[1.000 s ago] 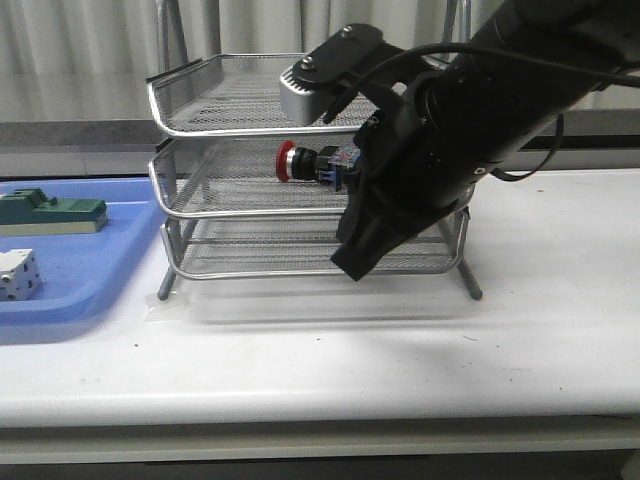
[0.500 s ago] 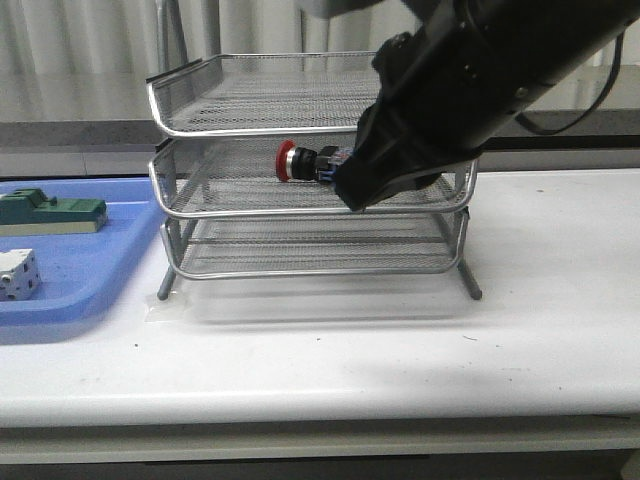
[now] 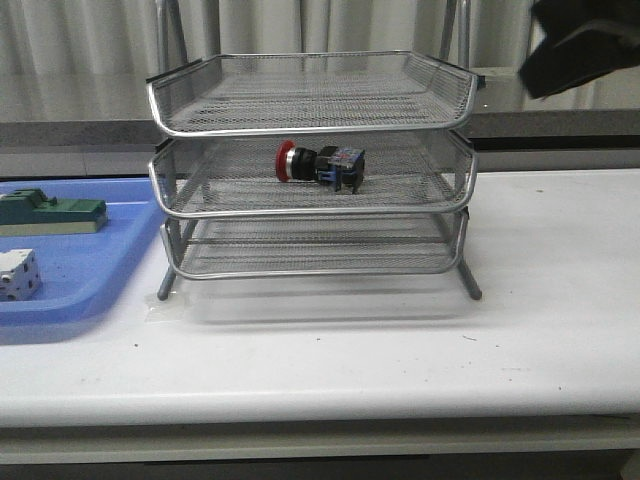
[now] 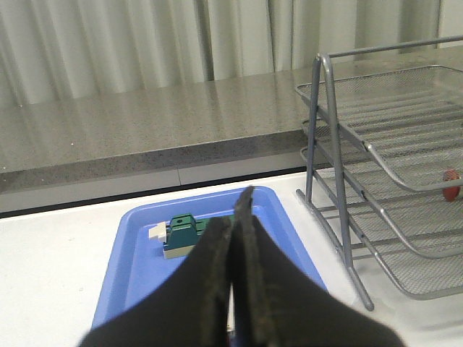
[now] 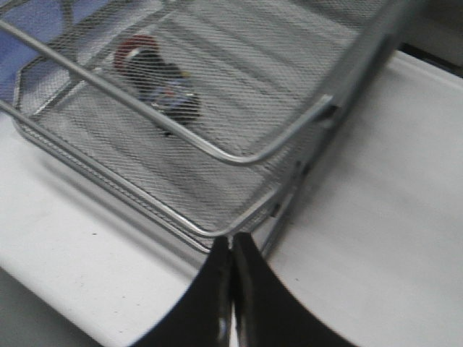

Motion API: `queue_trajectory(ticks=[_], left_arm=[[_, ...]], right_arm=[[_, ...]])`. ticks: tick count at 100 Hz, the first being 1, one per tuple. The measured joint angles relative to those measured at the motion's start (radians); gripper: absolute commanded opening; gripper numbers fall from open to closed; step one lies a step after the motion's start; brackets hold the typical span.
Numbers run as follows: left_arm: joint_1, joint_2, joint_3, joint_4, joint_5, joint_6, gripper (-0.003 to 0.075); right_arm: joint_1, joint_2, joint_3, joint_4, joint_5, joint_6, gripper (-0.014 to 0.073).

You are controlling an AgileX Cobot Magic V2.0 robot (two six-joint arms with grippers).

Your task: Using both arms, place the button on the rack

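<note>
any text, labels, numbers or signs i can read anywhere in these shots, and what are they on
No readable words, brands or numbers in any view.
The button on the middle tier of the rack: body markings, if any, are too small and blurred to read.
The white block on the blue tray: dark dots on its faces, no legible characters.
The green block: no print visible.

Button: red mushroom head, silver collar, black-and-blue boxy body. Lies on its side on the mesh floor of the middle tier, head pointing left, nothing gripping it. Rack: three-tier silver wire-mesh tray unit, upright on the white table, feet down.
</note>
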Motion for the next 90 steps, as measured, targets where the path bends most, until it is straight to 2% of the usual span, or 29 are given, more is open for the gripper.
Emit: queue_trajectory(ticks=[30, 44, 68, 90], left_arm=[[0.000, 0.000, 0.000, 0.000, 0.000, 0.000, -0.0020], [0.000, 0.000, 0.000, 0.000, 0.000, 0.000, -0.0020], [0.000, 0.000, 0.000, 0.000, 0.000, 0.000, -0.0020], [0.000, 0.000, 0.000, 0.000, 0.000, 0.000, -0.0020]], right_arm=[[-0.228, -0.280, 0.135, 0.000, 0.050, 0.014, -0.0059], [-0.301, -0.409, 0.193, 0.000, 0.074, 0.014, -0.0059], [-0.323, -0.566, 0.229, 0.000, 0.209, 0.016, -0.0059], [-0.323, -0.587, 0.229, -0.002, 0.278, 0.016, -0.0059]])
